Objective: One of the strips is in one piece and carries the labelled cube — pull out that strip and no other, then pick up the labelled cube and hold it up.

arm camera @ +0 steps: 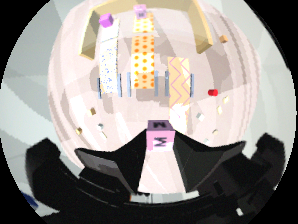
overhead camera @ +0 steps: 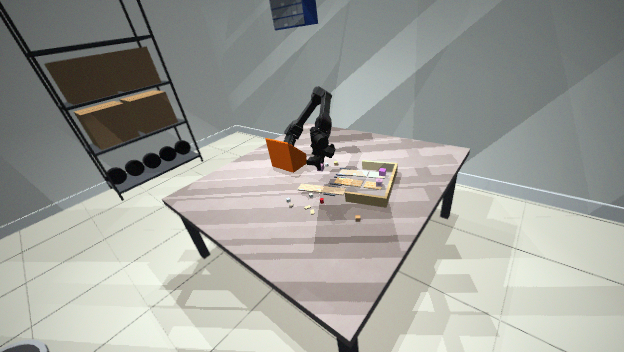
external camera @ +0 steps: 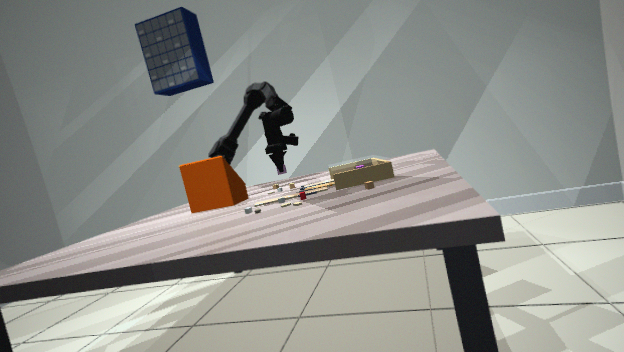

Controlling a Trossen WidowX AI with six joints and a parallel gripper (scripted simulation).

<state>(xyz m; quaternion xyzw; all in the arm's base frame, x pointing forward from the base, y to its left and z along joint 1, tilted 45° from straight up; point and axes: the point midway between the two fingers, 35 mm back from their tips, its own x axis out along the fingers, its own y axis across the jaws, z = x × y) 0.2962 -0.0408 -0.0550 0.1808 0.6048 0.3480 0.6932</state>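
My gripper (overhead camera: 320, 167) (external camera: 282, 170) (arm camera: 158, 131) is shut on a pink cube marked M (arm camera: 160, 131), held above the table. The zigzag strip (arm camera: 178, 85) (overhead camera: 309, 188) lies outside the tray (overhead camera: 366, 199) (external camera: 364, 175) (arm camera: 200, 31) and looks unbroken; its near end passes behind the held cube in the wrist view. The orange-dotted strip (arm camera: 144, 60) shows a gap inside the tray, with a pink cube (arm camera: 140, 11) (overhead camera: 378, 182) at its far end. The blue-speckled strip (arm camera: 109, 67) shows a break line, with a purple cube (arm camera: 106, 20) (overhead camera: 382, 171) at its far end.
Grey-blue guide rails (arm camera: 192, 85) flank the strips. A red piece (overhead camera: 322, 200) (external camera: 302, 195) (arm camera: 213, 92) and several small pale pieces lie around them. A brown cube (overhead camera: 357, 218) (external camera: 369, 185) (arm camera: 223, 38) is beside the tray. An orange block (overhead camera: 286, 156) (external camera: 207, 185) stands by the arm.
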